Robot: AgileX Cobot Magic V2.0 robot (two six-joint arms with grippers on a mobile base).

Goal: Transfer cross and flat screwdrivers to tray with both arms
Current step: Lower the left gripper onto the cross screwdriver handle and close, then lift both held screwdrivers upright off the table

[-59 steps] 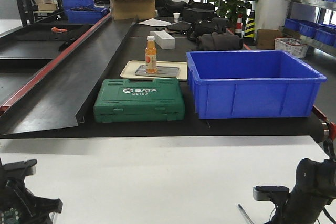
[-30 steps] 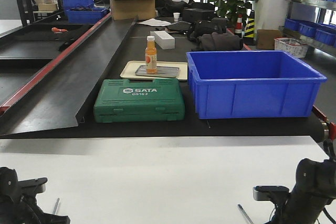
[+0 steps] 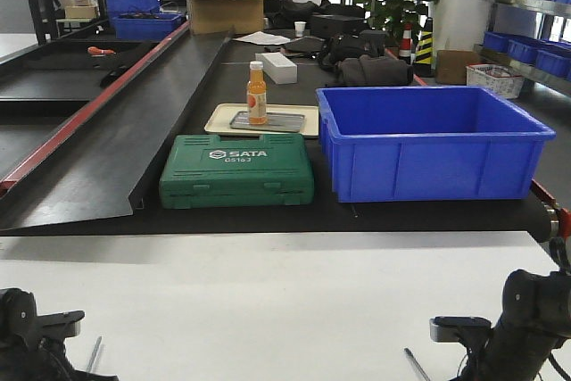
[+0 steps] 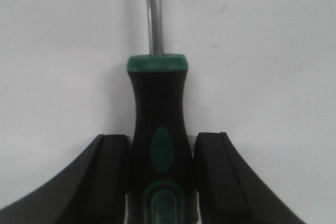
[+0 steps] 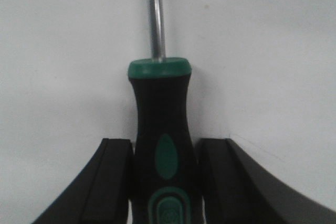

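The white table (image 3: pixel 285 301) is seen across the foreground of the front view, with a black bench (image 3: pixel 401 216) set behind it. On that bench one large blue bin (image 3: pixel 428 144), one green tool case (image 3: pixel 236 169) and one cream tray (image 3: pixel 217 120) are counted. None is shifted from a second ago. The case is placed just left of the bin, and the tray is laid behind the case. One orange bottle (image 3: pixel 257 93) is stood upright on one small steel tray (image 3: pixel 285 120) inside the cream one.

Two black arms are counted at the table's near edge. The left arm (image 3: pixel 31 336) is found lower in the frame than a second ago. A thin silver shaft is exposed just beside it, as one was then. The right arm (image 3: pixel 526 323) is found unmoved.

Two screwdrivers are counted, one under each wrist, well apart and both laid on the white table. The left screwdriver (image 4: pixel 157 93) is seen with its shaft pointed away. Its black-and-green handle is clasped by the left gripper (image 4: pixel 160 137), whose fingers are pressed to either side. The right screwdriver (image 5: pixel 160 98) is held likewise by the right gripper (image 5: pixel 165 141), its pads closed against the handle. Which tip is cross and which is flat cannot be told.
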